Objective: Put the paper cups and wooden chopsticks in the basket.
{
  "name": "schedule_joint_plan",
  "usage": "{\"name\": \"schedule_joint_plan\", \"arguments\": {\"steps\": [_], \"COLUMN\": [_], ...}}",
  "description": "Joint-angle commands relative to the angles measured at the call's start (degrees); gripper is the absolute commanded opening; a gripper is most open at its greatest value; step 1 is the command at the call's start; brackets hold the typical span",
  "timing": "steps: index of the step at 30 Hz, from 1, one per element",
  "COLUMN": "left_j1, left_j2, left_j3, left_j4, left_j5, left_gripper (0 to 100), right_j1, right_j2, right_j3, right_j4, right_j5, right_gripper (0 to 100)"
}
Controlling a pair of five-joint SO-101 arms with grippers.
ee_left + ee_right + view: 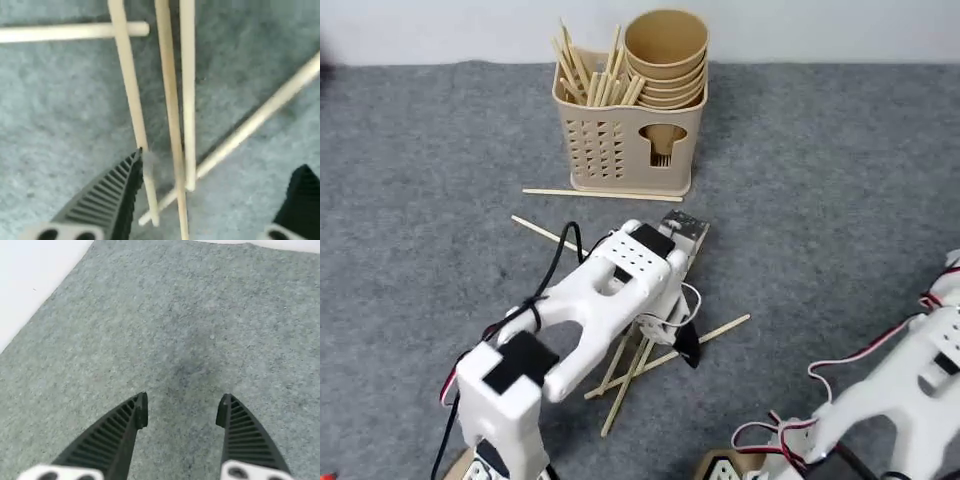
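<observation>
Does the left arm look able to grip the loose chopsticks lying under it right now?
Probably yes. The left gripper is open right over the loose chopsticks, several of them lying between its fingers on the grey mat, with nothing covering them.

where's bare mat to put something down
Bare grey mat right of the basket, down to the right arm, and left of the basket. Crowded in front of it: loose chopsticks under the open left hand.
</observation>
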Motion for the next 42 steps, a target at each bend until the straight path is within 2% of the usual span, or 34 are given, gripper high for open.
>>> {"name": "schedule_joint_plan", "arguments": {"steps": [1, 6, 13, 16, 21, 26, 42], "left_j1": [-3.6, -6.2, -5.5, -4.3, -3.0, -2.2, -0.4], "left_j2": [2.4, 4.2, 4.2, 4.1, 4.5, 4.7, 4.2], "left_j3": [-2.3, -2.5, -2.6, -3.5, -9.7, -14.1, -11.6], "left_j4": [-4.0, -4.2, -4.2, -3.0, -2.6, -2.4, -2.7], "left_j5": [1.7, 2.3, 2.3, 2.3, 2.3, 2.2, 2.2], "left_gripper": [42, 42, 40, 30, 2, 1, 2], "right_j1": [-0.7, -0.6, -0.8, -0.7, -0.7, -0.8, -0.7], "right_j2": [-0.3, -0.3, -0.3, -0.3, -0.3, -0.3, -0.2], "right_j3": [-0.8, -0.7, -0.6, -0.5, -0.5, -0.4, -0.4], "right_j4": [-1.0, -1.0, -1.0, -1.0, -1.0, -1.0, -1.0], "right_j5": [-0.5, -0.4, -0.4, -0.4, -0.5, -0.5, -0.5], "right_gripper": [23.7, 23.7, 23.7, 23.7, 23.7, 23.7, 23.7]}}
